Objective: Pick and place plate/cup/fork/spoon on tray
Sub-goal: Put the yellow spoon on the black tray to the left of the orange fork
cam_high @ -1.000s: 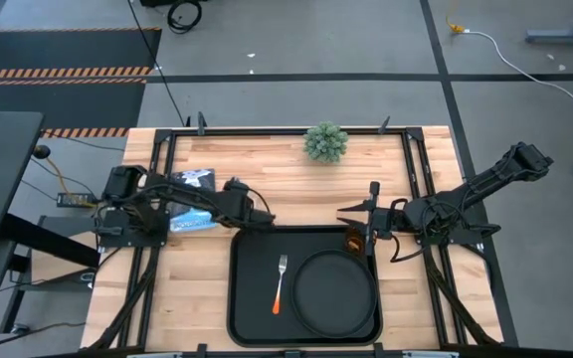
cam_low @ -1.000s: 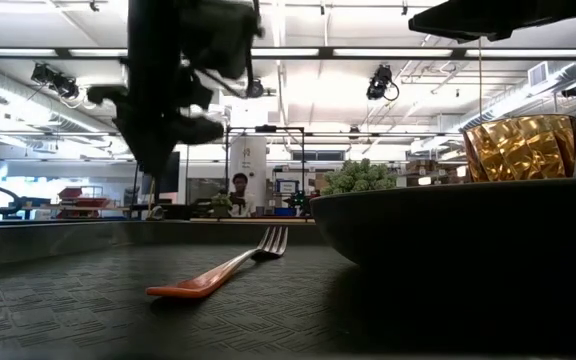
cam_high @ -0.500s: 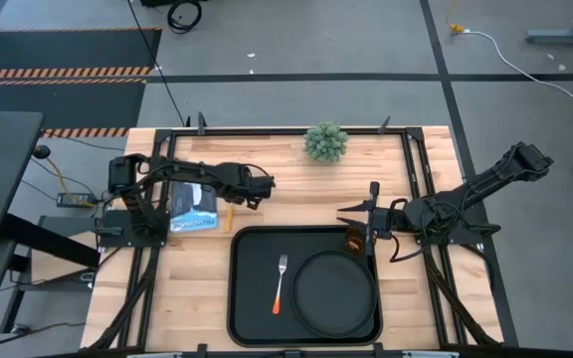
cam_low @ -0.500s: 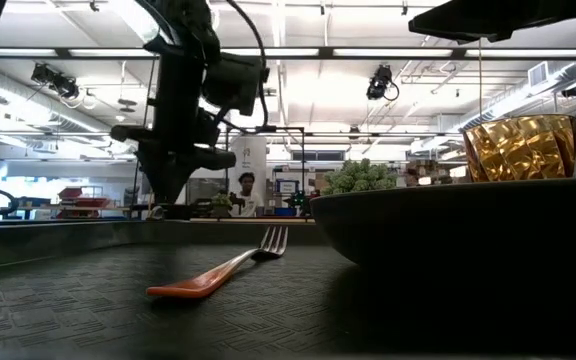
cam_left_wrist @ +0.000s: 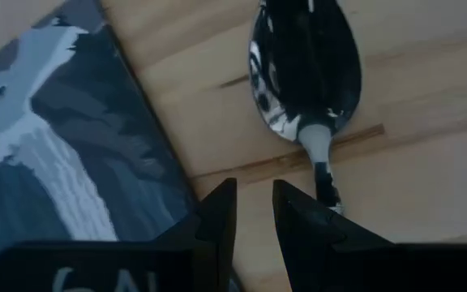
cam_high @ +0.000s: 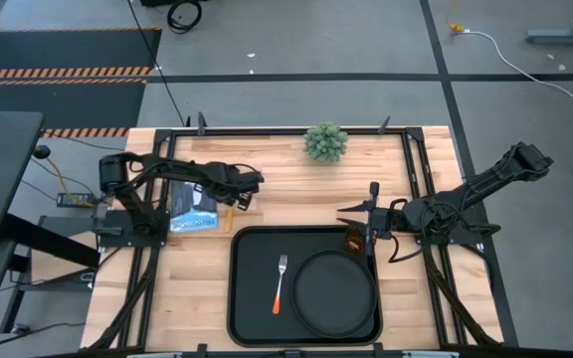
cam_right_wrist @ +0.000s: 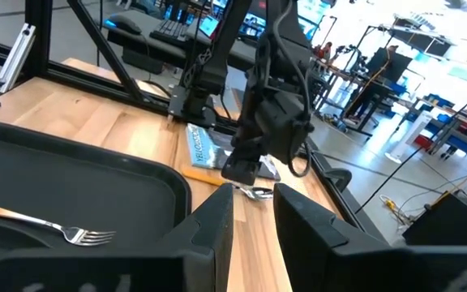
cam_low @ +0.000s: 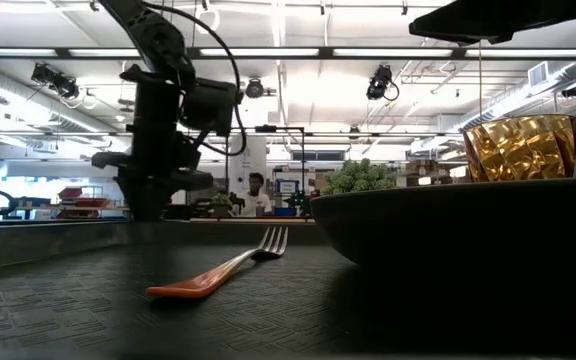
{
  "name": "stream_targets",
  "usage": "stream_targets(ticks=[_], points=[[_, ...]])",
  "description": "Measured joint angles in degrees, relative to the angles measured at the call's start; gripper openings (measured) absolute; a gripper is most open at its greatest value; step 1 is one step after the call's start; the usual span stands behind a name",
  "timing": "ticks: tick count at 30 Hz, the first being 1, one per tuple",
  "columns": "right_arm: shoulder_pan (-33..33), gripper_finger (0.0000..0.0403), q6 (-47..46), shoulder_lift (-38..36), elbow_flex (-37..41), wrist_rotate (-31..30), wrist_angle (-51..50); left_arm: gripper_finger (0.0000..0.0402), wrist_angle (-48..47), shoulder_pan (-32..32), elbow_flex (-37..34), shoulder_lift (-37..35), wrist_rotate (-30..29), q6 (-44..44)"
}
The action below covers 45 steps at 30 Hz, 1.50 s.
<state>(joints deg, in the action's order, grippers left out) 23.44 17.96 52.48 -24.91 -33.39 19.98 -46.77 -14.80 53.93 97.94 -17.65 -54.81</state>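
The spoon [cam_left_wrist: 306,69] lies flat on the wooden table beside a blue booklet [cam_left_wrist: 47,162], left of the tray's far left corner; it also shows in the right wrist view [cam_right_wrist: 254,192]. My left gripper [cam_high: 239,199] is part open and hovers just over the spoon's neck [cam_left_wrist: 321,158]. The fork [cam_high: 281,283] and the round black plate [cam_high: 334,290] lie on the tray [cam_high: 235,288]. The amber cup [cam_high: 354,240] stands in the tray's far right corner. My right gripper [cam_high: 344,213] is part open and empty beside the cup.
A green plant [cam_high: 325,141] stands at the table's far edge. The blue booklet [cam_high: 195,206] lies left of the spoon. Black frame rails run along the table's left, right and far sides. A person [cam_low: 256,190] stands far behind the table.
My left gripper has left the tray's far left corner, going toward the table's far edge and then left. It now stands over the spoon beside the booklet. The fork, plate and cup have stayed in place.
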Motion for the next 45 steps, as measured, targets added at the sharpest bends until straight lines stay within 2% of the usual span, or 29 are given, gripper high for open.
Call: stream_targets(ticks=[5,11,22,33,37,45], points=[[0.0,0.0097,0.0,0.0,0.0,0.0,0.2,0.0092,5.4,-1.0,-3.5,-4.7,3.4,-0.5],[0.0,0.0097,-0.4,0.0,0.0,0.4,0.9,0.0095,6.1,0.1,-3.6,-7.1,4.4,-3.8],[0.0,0.0097,0.0,0.0,0.0,0.6,1.1,0.0164,8.1,2.0,-3.6,-5.2,6.0,-5.0],[0.0,0.0097,-0.2,0.0,0.0,2.2,1.5,0.0171,8.9,2.6,-3.3,-0.7,7.0,-5.9],[0.0,0.0097,-0.3,0.0,0.0,2.2,1.5,0.0148,9.0,2.6,-3.3,0.0,8.1,-5.9],[0.0,0.0097,-0.3,0.0,0.0,2.2,1.4,0.0050,9.1,2.7,-3.3,0.1,9.3,-6.0]])
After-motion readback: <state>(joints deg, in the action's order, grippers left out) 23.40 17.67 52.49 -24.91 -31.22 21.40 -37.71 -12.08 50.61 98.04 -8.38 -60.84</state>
